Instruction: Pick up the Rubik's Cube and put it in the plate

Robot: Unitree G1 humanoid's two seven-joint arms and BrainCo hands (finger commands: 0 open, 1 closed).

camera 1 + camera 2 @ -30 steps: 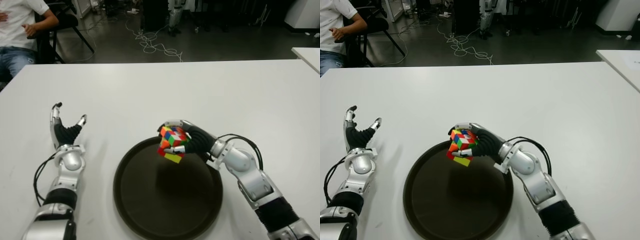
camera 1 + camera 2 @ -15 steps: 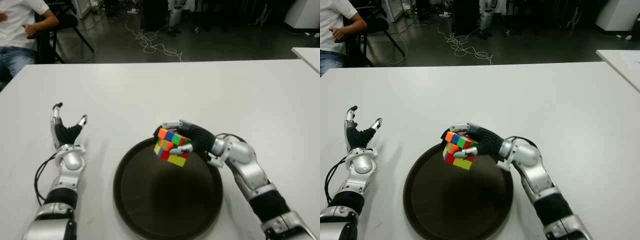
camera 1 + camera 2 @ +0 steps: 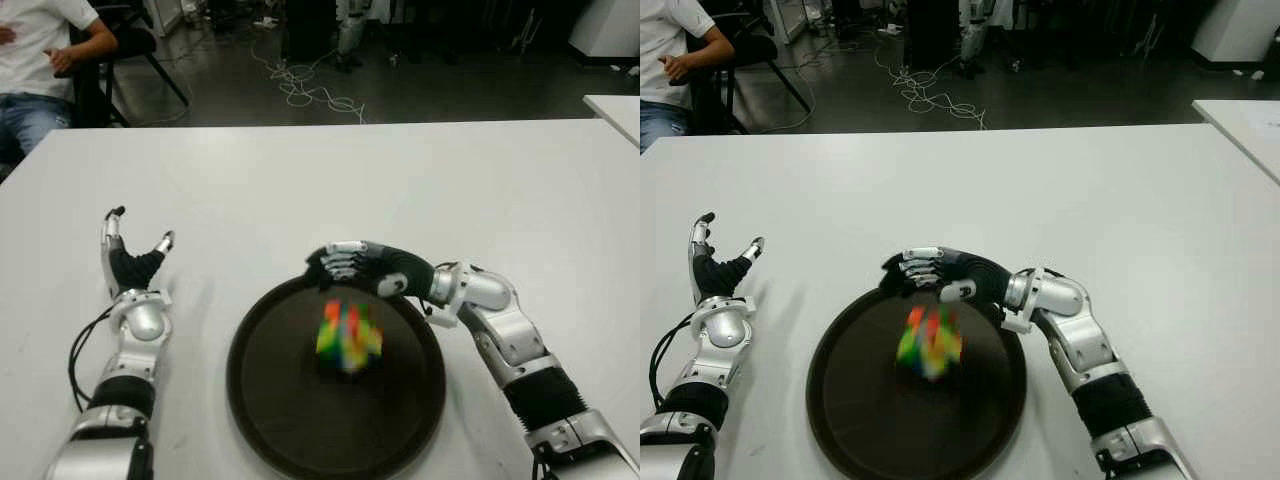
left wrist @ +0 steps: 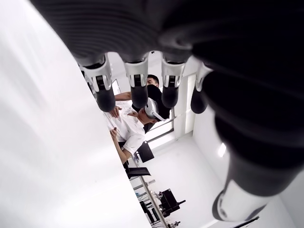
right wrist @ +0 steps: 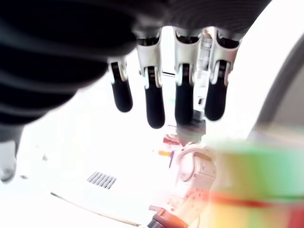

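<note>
Silver jointed arms, black rubbery palms, silver-knuckled black fingers [image 5: 155,102], black wrist cables

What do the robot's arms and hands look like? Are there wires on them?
Both arms are silver metal with black bands. The left hand and right hand have black palms and fingers with silver knuckles. Black cables loop beside each wrist.

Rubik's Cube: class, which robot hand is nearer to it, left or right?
Right. The right robot hand hovers open just beyond the Rubik's Cube, which is in the plate. The left robot hand is far off, over the table left of the plate.
</note>
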